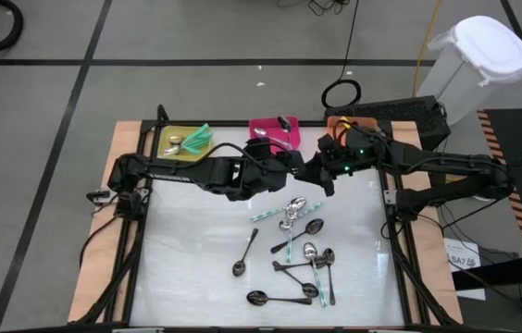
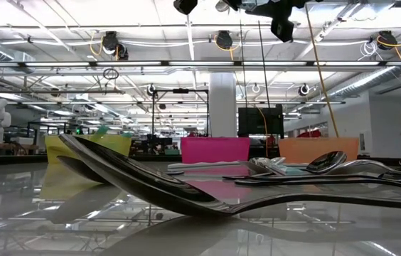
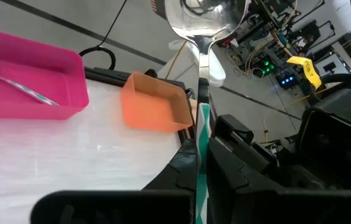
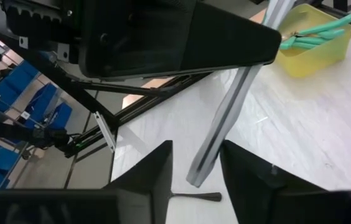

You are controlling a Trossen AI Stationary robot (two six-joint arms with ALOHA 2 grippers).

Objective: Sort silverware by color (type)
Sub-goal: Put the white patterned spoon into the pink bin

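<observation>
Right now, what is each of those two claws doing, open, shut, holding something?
Left gripper: shut on a teal-handled spoon.
Right gripper: open, its fingers either side of that spoon's handle, not yet clamped.

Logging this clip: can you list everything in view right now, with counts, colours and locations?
loose spoons: about ten, silver, dark and teal-handled, middle of the table
held spoon: one, silver bowl, teal handle, in the air above the table
yellow bin: one, far left edge, holding teal-handled spoons
pink bin: one, far middle, one silver spoon inside
orange bin: one, far right
table: one, white top
white lidded bin: one, on the floor beyond the table
left gripper: shut on the held spoon
right gripper: fingers apart on either side of that spoon's handle
</observation>
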